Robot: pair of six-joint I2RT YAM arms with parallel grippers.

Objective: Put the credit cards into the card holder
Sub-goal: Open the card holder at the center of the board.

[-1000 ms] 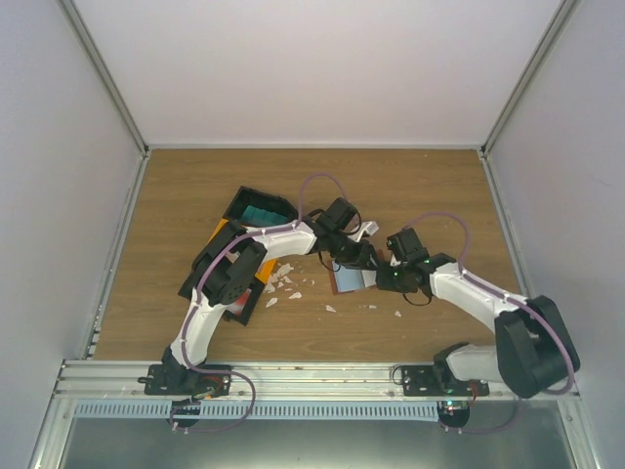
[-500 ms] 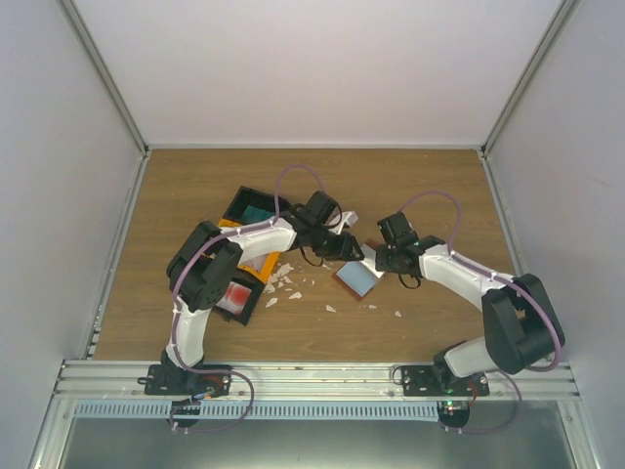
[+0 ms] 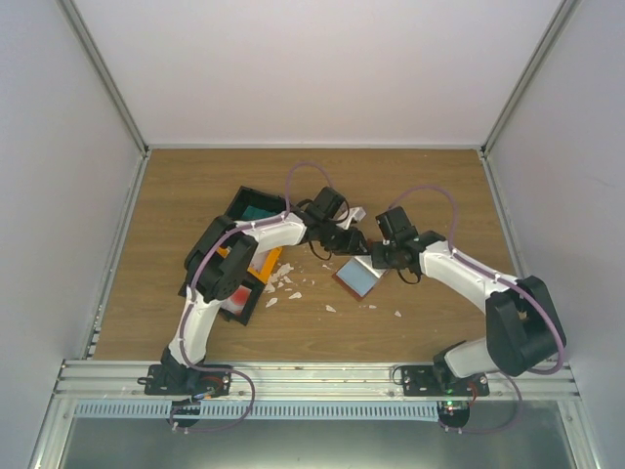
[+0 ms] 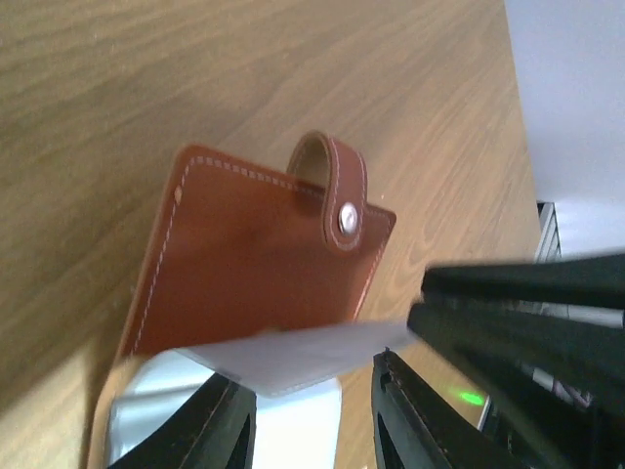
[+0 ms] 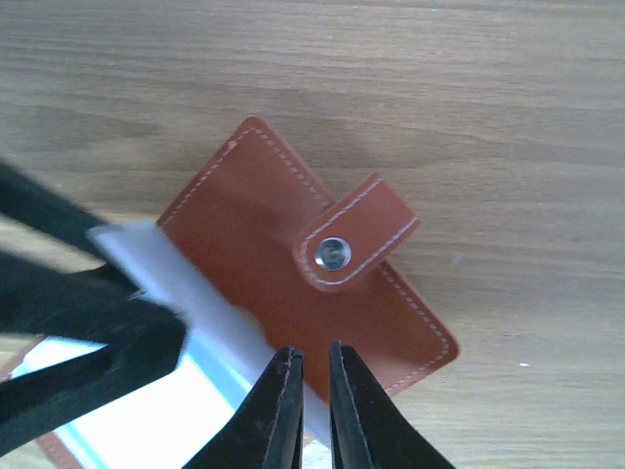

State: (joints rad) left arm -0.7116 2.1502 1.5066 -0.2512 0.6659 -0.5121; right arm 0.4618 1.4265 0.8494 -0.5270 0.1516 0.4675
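Observation:
The card holder (image 3: 356,278) lies open on the table, brown outside (image 5: 264,225) with a snap strap (image 4: 342,200) and pale inner pockets. My left gripper (image 4: 308,391) is part open beside a pale white credit card (image 4: 293,352) slanted over the holder's fold. My right gripper (image 5: 314,357) holds the edge of that card (image 5: 166,269), its jaws almost together with only a slit between them. In the top view the two grippers meet above the holder, left (image 3: 350,240) and right (image 3: 376,258).
Left of the holder, under the left arm, stand a black bin with teal cards (image 3: 256,207), a yellow bin (image 3: 262,264) and a black bin with red-and-white cards (image 3: 234,301). White scraps (image 3: 288,283) litter the wood nearby.
The right gripper rose a little over the holder, opened wider, then closed to a slit. The left gripper shifted back and returned toward the card. The holder turned slightly.

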